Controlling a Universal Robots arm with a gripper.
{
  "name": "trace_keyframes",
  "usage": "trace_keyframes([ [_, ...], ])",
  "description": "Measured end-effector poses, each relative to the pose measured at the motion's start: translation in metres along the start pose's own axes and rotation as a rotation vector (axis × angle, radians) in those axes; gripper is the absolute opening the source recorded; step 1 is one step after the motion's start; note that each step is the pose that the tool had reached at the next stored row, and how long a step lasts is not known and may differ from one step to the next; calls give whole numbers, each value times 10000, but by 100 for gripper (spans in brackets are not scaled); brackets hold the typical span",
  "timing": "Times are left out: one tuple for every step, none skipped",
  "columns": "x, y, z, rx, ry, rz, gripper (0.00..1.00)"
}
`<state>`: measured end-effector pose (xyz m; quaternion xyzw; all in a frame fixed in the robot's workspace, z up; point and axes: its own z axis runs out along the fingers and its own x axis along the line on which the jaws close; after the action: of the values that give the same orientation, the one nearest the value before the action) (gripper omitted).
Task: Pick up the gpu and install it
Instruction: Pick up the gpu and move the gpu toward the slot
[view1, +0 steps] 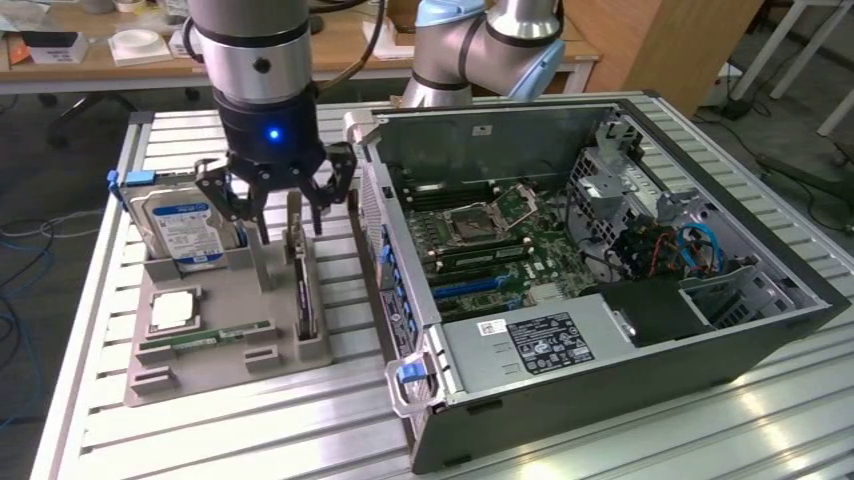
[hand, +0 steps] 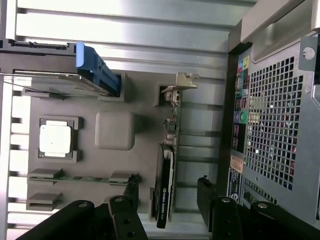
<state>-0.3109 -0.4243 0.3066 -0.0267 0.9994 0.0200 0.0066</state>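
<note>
We see the gripper low over the grey holder tray, its jaws spread wide and holding nothing, one finger on either side of the gpu. The gpu stands on edge in its tray slot, just beside the open computer case.

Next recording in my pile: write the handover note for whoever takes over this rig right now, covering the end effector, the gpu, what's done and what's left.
End effector: open, holding nothing, poised over the gpu; the wrist view shows a finger on either side of the card.
Gpu: standing on edge in its slot in the grey parts tray, next to the open computer case.
Done: end effector lined up over the card.
Left: the gpu is not yet gripped, lifted or installed in the case.
</note>
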Motion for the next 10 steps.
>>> trace_keyframes([
  [-1,-4,5,0,-1,2,59],
  [-3,-10,11,0,-1,13,59],
  [-5,-16,18,0,-3,31,59],
  [-7,-20,23,0,-4,52,59],
  [-11,-24,30,0,-5,75,59],
  [-12,-25,36,1,-5,99,59],
  [-13,-26,43,2,-6,132,59],
  [-14,-27,51,3,-8,186,59],
  [-15,-28,59,3,-11,242,59],
  [-16,-30,69,4,-12,296,59],
])
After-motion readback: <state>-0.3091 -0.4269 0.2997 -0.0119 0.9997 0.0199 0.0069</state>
